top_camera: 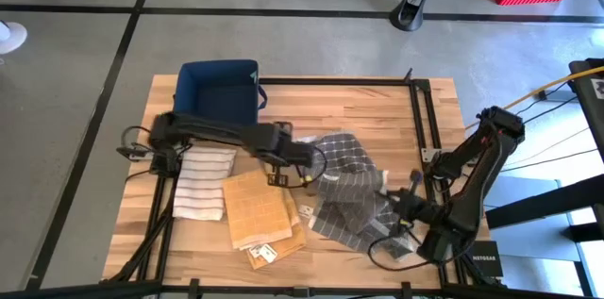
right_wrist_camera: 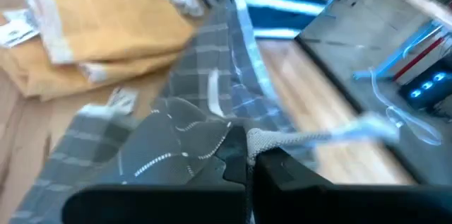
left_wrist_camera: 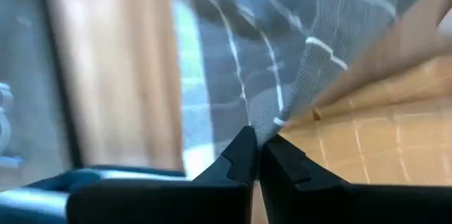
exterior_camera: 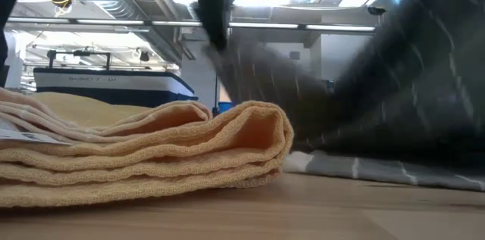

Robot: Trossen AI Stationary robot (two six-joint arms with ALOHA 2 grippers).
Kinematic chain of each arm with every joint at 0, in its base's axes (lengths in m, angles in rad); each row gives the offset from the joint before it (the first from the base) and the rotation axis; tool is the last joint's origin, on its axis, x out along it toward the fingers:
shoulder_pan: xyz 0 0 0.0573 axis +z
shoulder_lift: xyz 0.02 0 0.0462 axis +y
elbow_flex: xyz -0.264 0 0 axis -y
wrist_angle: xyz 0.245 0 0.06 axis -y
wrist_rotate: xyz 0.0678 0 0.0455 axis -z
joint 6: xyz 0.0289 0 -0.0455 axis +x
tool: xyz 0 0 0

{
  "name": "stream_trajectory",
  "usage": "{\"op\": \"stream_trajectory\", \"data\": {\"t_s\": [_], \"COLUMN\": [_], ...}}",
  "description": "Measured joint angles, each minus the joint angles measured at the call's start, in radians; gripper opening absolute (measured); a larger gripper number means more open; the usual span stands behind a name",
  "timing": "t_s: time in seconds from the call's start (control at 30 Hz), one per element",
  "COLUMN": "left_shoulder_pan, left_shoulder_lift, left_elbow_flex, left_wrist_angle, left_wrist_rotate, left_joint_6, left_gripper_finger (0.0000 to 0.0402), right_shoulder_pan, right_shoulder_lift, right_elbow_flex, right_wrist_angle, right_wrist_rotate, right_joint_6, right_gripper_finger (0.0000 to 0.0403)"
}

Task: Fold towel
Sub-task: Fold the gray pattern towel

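A grey towel with thin white checks (top_camera: 349, 186) lies crumpled at the table's middle, partly raised; in the low view it hangs as a slanting sheet (exterior_camera: 379, 81) with its lower part on the wood (exterior_camera: 379, 170). My left gripper (top_camera: 309, 174) is shut on the towel's left side. My right gripper (top_camera: 406, 207) is shut on its right near side. A folded yellow towel (top_camera: 260, 209) lies just left of the grey one. My left gripper pinches a corner or edge of the grey towel (left_wrist_camera: 272, 121) between its two fingertips, coming from above and slanting down. The cloth runs up to the fingers in a taut fan, lifted off the table there. How many layers it has, I cannot tell. My right gripper pinches a bunched, rolled edge of the grey towel (right_wrist_camera: 263, 139) between its two fingers, slanting down from the table's right near side. The cloth spreads away below the fingers, its far part resting on the table.
A white striped towel (top_camera: 203, 181) lies at the left, beside the yellow one. A dark blue bin (top_camera: 219, 90) stands at the far left. A black frame rail (top_camera: 420, 115) runs along the table's right side. Bare wood shows at the far right (top_camera: 377, 110).
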Motion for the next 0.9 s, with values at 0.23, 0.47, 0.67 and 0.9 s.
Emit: {"op": "stream_trajectory", "data": {"t_s": [0.23, 0.47, 0.67, 0.9], "left_shoulder_pan": [-0.053, -0.138, -0.285, -0.463], "left_shoulder_lift": [-0.272, -0.432, -0.425, -0.398], "left_elbow_flex": [0.014, -0.095, -0.307, -0.613], "left_wrist_angle": [-0.007, -0.006, 0.052, 0.337], "left_wrist_rotate": [-0.114, -0.127, -0.125, -0.12], "left_joint_6": [-0.142, -0.426, -0.628, -0.843], "left_gripper_finger": [0.0004, 0.0003, 0.0002, 0.0002], "right_shoulder_pan": [0.0, 0.009, 0.014, -0.01], "right_shoulder_lift": [-0.131, -0.149, -0.077, 0.033], "right_elbow_flex": [0.046, -0.026, -0.189, -0.243], "right_wrist_angle": [-0.114, 0.068, 0.533, 0.849], "right_wrist_rotate": [0.016, -0.163, -0.22, -0.323], "right_joint_6": [-0.049, -0.077, -0.203, -0.189], "right_gripper_finger": [0.0001, 0.0001, 0.0001, 0.0007]}}
